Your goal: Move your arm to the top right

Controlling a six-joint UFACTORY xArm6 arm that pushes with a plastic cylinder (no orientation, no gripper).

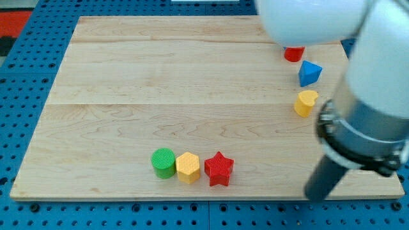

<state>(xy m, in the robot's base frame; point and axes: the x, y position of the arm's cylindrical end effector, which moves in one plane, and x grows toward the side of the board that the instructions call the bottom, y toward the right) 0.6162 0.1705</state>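
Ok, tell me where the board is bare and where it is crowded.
Bare: the whole left and middle of the wooden board, above the row of green cylinder, yellow hexagon and red star. Crowded: the right edge, with red block, blue block, yellow block and my tip.

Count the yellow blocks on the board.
2. One yellow hexagon sits near the view's bottom, between the green cylinder and the red star. The other yellow block is at the view's right, below the blue block. The arm could hide more.
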